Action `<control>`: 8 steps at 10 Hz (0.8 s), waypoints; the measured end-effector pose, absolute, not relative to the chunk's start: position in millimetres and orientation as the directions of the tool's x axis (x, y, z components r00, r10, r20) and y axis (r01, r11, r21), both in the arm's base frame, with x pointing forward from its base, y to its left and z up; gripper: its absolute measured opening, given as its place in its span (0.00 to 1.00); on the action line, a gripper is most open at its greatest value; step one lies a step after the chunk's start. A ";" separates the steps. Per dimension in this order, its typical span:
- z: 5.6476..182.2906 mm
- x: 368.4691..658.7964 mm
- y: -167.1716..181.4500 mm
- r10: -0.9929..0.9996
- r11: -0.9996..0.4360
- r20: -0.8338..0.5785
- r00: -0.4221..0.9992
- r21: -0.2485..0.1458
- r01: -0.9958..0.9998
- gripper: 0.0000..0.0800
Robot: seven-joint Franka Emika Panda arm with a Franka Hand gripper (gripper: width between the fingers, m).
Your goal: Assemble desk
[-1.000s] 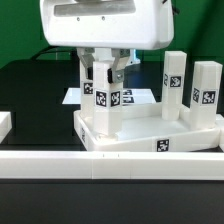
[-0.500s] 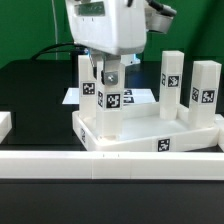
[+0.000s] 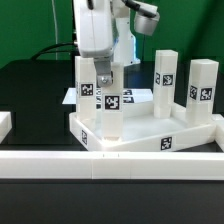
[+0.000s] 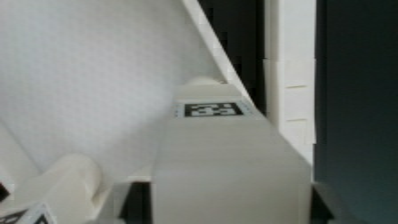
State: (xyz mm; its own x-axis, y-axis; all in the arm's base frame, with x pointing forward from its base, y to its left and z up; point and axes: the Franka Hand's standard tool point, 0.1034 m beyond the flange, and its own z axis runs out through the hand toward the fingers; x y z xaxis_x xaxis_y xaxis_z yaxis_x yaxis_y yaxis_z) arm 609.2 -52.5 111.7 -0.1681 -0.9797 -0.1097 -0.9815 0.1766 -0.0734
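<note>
Black table (image 3: 30, 100), white tabletop (image 3: 140, 135), pincer (image 3: 105, 72) clamped on upright front leg (image 3: 108, 112)

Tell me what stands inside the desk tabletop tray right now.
Four upright legs stand in the tabletop: the near leg under the pincer, one behind it, and two at the exterior view's right. Their feet and the corner sockets are hidden by the tray wall.

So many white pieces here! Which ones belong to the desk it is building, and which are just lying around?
Part of the job:
- tabletop, lying upside down
- front leg, which the gripper is gripping
- leg behind it
- two legs standing on the exterior view's right

Just lying about:
- marker board behind the tabletop
- long white rail in front
</note>
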 end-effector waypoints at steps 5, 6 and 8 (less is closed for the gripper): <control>108.2 608.1 -50.5 -0.991 0.097 -0.105 -0.088 -0.076 -0.992 0.63; 108.1 608.1 -49.8 -0.995 -0.007 -0.097 0.015 -0.084 -0.996 0.78; 108.5 608.6 -50.5 -0.973 -0.208 -0.077 0.217 -0.104 -0.973 0.80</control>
